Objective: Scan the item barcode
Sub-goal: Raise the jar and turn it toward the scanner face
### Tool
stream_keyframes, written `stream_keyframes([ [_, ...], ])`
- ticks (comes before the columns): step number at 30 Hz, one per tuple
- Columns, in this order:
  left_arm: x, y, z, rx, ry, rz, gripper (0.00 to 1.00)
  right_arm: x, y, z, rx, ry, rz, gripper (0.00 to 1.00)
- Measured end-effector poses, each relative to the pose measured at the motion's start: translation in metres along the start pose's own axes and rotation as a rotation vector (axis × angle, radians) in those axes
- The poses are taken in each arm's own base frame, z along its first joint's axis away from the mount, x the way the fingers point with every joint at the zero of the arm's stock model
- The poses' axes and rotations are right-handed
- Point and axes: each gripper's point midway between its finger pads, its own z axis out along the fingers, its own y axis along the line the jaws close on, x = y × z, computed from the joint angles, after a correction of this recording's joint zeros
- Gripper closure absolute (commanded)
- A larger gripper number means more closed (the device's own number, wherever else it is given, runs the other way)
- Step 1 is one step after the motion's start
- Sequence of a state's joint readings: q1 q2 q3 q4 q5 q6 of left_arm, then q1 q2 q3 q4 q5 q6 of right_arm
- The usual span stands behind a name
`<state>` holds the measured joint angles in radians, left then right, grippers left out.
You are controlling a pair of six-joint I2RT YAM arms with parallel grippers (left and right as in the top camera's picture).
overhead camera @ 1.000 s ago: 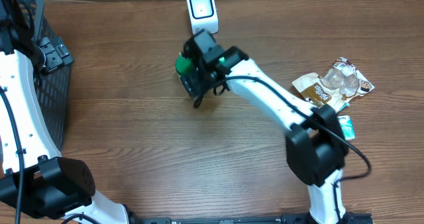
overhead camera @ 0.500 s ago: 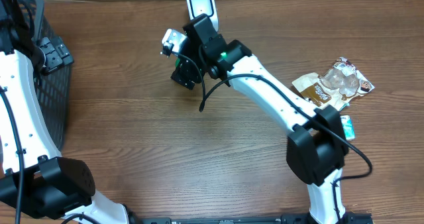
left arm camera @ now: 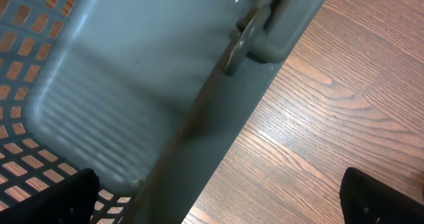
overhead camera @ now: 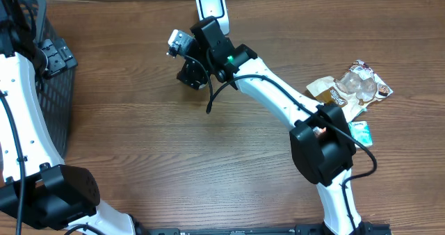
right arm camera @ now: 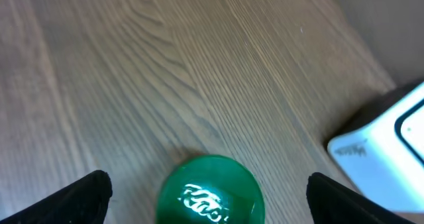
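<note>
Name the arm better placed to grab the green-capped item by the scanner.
Right. The right gripper hangs open directly above the green cap, scanner alongside. The left gripper, also open, sits far off over the basket.

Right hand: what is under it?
A green round-topped item, wood table around it, white scanner nearby. Its body and any barcode are covered by its top.
</note>
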<state>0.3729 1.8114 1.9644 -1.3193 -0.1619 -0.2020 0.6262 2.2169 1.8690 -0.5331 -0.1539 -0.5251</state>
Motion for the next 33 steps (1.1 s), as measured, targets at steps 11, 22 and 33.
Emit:
stream_keyframes([
  [11,0.0,0.0,0.0,0.0,0.0,0.0,0.0,0.02,-0.008,0.022,-0.04,0.001,0.113,0.16],
  [22,0.0,0.0,0.0,0.0,0.0,0.0,0.0,0.019,0.001,0.026,-0.09,-0.012,0.159,0.2],
  [33,0.0,0.0,0.0,0.0,0.0,0.0,0.01,0.022,0.002,0.025,-0.095,0.001,0.223,0.24],
])
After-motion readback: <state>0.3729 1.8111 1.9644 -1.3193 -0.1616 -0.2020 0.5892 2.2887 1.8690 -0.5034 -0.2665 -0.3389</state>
